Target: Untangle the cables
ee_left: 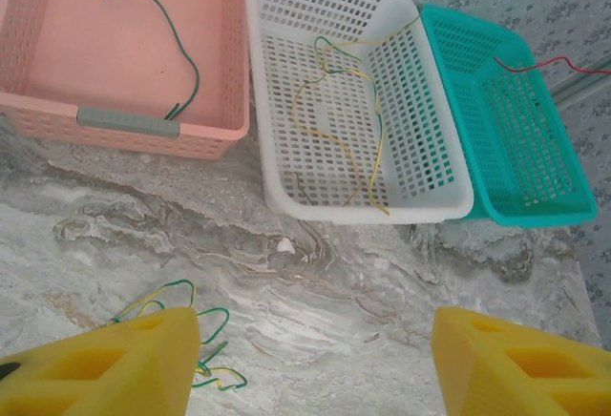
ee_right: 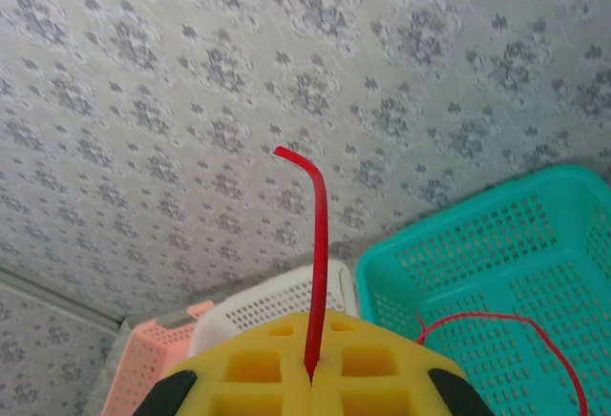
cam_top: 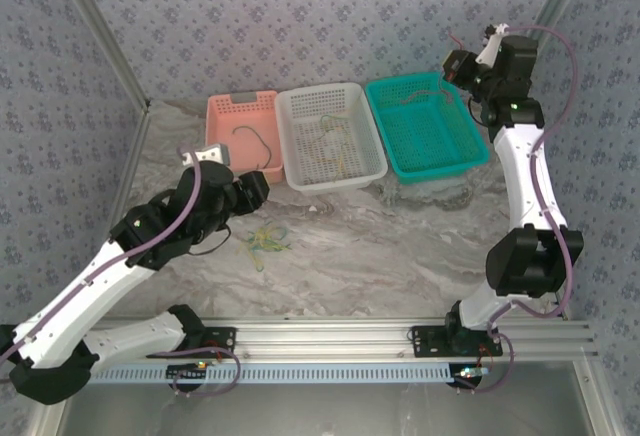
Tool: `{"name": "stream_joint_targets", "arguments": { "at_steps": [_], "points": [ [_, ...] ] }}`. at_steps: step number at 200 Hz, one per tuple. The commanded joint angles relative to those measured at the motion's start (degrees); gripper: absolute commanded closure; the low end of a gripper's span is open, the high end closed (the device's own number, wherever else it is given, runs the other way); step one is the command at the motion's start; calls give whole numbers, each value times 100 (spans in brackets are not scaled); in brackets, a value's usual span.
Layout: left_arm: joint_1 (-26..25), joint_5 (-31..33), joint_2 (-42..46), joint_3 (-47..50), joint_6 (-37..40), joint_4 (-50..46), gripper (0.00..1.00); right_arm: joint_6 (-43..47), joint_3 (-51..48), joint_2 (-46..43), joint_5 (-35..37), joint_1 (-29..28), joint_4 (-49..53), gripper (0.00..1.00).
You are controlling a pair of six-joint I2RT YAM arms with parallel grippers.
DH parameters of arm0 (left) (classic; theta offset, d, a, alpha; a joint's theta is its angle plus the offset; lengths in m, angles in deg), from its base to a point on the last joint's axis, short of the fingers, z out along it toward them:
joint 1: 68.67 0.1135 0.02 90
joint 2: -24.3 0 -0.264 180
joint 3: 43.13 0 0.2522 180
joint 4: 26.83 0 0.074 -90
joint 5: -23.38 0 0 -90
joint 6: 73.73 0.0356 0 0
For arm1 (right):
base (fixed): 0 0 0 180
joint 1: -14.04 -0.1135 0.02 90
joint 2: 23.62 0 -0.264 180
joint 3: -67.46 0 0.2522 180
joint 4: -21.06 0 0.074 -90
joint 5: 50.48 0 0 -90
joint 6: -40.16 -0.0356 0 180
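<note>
Though a finger [ee_left: 105,364] hides part of the cables [ee_left: 215,335] near the white basket [ee_left: 382,214] (yellow-green wires [ee_left: 329,71] inside), left gripper [ee_left: 315,359] gapes wide, right gripper [ee_right: 310,373] pinches a red cable [ee_right: 318,244] over the adjacent teal basket [ee_right: 496,244].

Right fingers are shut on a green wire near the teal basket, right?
Not green: the wire pinched in the right fingers is red. The right wrist view shows it rising from between them where they are shut, near the teal basket.
</note>
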Motion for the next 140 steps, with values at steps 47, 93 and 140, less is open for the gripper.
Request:
{"name": "stream_joint_targets", "arguments": {
  "at_steps": [47,93,140],
  "points": [
    [-13,-29,159,66,517,333,35,-451,-874,849,-103,112,-1382,100],
    [-20,-232,429,192,832,425,35,-491,-1880,866,41,187,-1317,97],
    [-14,-246,412,252,717,433,35,-268,-2502,80,567,285,-421,56]
  ]
}}
